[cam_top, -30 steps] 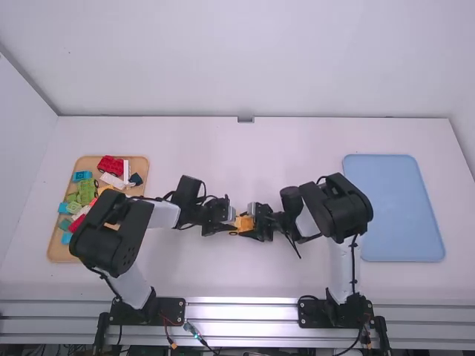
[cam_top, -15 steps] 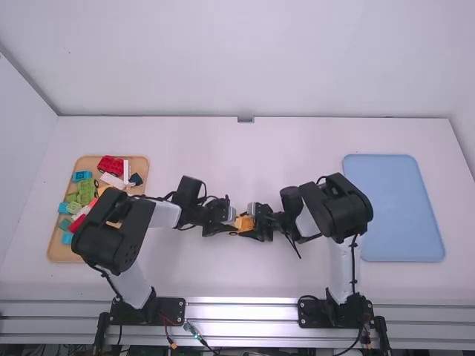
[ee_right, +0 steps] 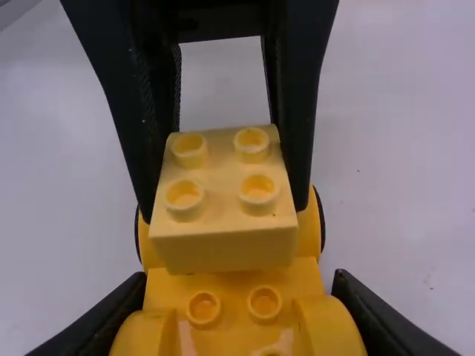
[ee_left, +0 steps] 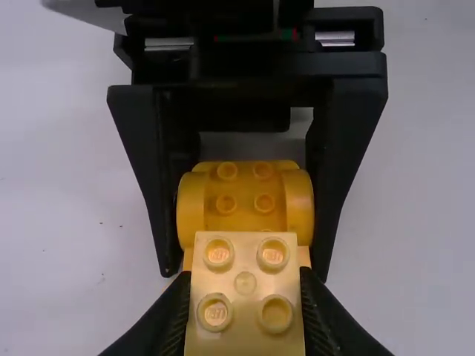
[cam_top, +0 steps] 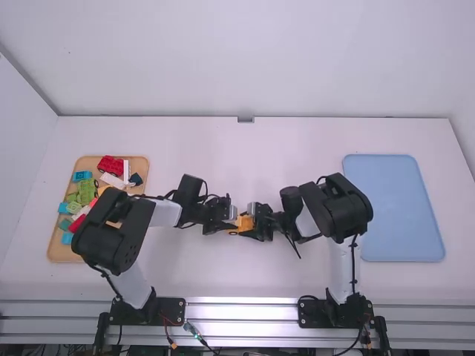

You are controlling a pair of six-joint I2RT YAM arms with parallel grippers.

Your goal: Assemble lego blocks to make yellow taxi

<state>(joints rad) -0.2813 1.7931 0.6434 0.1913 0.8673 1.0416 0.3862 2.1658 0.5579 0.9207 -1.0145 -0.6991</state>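
Mid-table, my left gripper (cam_top: pixel 231 224) and right gripper (cam_top: pixel 257 223) face each other over the yellow car body (cam_top: pixel 244 223). In the left wrist view my left gripper (ee_left: pixel 245 297) is shut on a pale yellow block (ee_left: pixel 245 276) with studs on top. Beyond it the other gripper's fingers flank the car body (ee_left: pixel 244 194), which has rounded fenders. The right wrist view has my right gripper (ee_right: pixel 241 315) shut on that body (ee_right: pixel 237 297). There the pale block (ee_right: pixel 223 185) sits over the far part of the body, dark wheels beside it; whether its underside is pressed fully down is hidden.
At the left, a wooden tray (cam_top: pixel 59 251) holds loose bricks, among them a red piece (cam_top: pixel 110 165), green bricks (cam_top: pixel 86 191) and blue ones, partly under the left arm. A blue mat or tray (cam_top: pixel 393 208) lies at the right.
My left gripper has shifted very slightly to the right, toward the right gripper. The right arm has kept still, and both grips look unchanged.
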